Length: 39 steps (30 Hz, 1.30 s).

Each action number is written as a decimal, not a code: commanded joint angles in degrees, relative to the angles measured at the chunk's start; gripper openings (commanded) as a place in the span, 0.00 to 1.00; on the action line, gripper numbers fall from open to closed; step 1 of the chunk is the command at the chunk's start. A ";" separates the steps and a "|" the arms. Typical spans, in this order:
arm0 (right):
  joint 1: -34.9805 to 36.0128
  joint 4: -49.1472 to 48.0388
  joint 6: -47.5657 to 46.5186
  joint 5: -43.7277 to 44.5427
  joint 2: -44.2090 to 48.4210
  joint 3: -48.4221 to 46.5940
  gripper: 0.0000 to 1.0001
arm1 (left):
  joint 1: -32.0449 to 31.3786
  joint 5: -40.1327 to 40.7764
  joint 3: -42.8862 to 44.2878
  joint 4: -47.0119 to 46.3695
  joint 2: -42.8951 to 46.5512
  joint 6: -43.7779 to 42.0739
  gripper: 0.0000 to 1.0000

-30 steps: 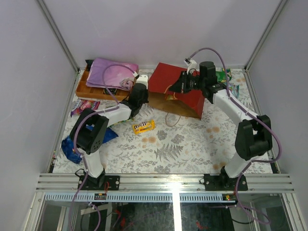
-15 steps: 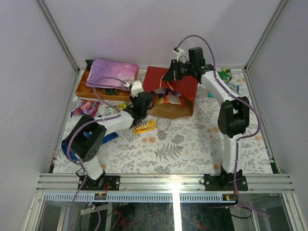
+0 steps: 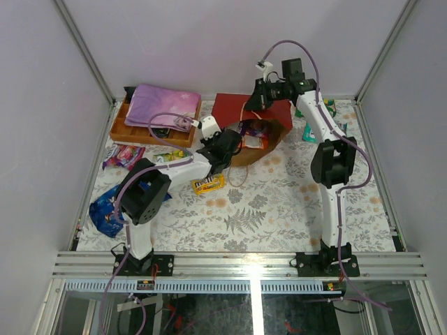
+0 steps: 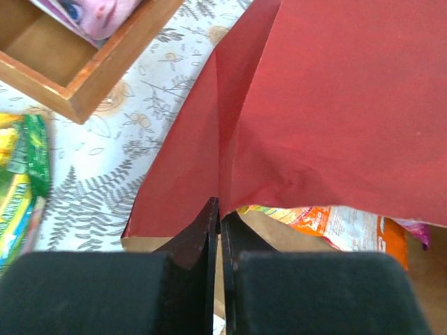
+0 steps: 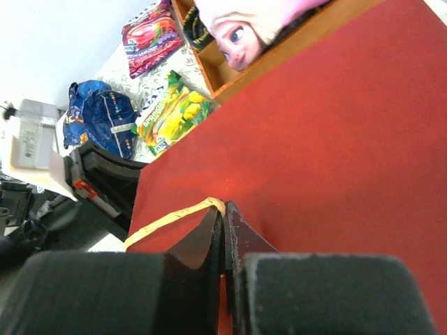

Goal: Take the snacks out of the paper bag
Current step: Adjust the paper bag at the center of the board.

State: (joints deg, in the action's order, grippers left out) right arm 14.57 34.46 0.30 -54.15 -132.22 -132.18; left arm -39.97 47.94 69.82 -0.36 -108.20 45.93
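The red paper bag (image 3: 241, 113) lies at the back centre with its brown mouth (image 3: 260, 148) facing forward. Orange and purple snacks (image 3: 253, 132) show inside it. My left gripper (image 3: 232, 142) is shut on the bag's left mouth edge (image 4: 230, 167), with an orange packet (image 4: 349, 222) just beyond its fingertips. My right gripper (image 3: 258, 102) is shut on the bag's yellow cord handle (image 5: 171, 218), holding that side up. Out on the table lie a yellow packet (image 3: 208, 184), a blue Doritos bag (image 3: 105, 209), a purple pack (image 3: 123, 155) and a green pack (image 3: 165, 158).
The orange wooden tray (image 3: 124, 130) with the pink-purple cloth (image 3: 162, 105) stands at the back left, close to the bag. Green packets (image 3: 325, 108) lie at the back right near the right arm. A loose cord handle (image 3: 237, 178) hangs in front of the bag's mouth.
The right gripper has drawn the bag's top side back. The mouth has rounded open, showing snacks inside. The left gripper has moved right with the mouth edge.
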 commanded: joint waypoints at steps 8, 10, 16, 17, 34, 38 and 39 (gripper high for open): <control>-9.55 -6.40 5.04 -12.53 -4.26 -2.63 0.00 | -1.02 -4.48 8.73 0.79 -5.57 0.89 0.00; -9.56 -7.26 4.22 -12.90 -1.99 0.31 0.01 | -0.90 -6.23 7.72 -1.19 -4.97 -1.66 0.00; -9.63 -6.27 3.12 -14.15 2.25 4.62 0.39 | -0.89 -16.71 4.97 -6.09 -2.09 -11.59 0.28; -9.57 -5.77 2.81 -13.84 3.41 5.94 0.49 | -0.90 -18.32 4.02 -6.29 -1.11 -12.87 0.44; -13.79 -60.11 49.91 -1.61 43.98 59.16 0.99 | -0.90 -48.61 8.25 3.75 11.69 -47.62 1.00; -14.74 -61.39 53.29 8.88 53.23 69.92 0.99 | -0.82 -51.07 15.78 5.33 5.80 -53.90 1.00; -14.75 -60.61 52.94 11.16 55.06 71.68 0.99 | -0.65 -51.52 18.12 6.50 4.06 -54.99 1.00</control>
State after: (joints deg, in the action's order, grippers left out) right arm 0.30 -18.44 45.21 -53.15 -84.75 -66.50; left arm -40.58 1.06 81.32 2.63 -98.63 0.54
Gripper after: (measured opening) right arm 0.992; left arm 0.995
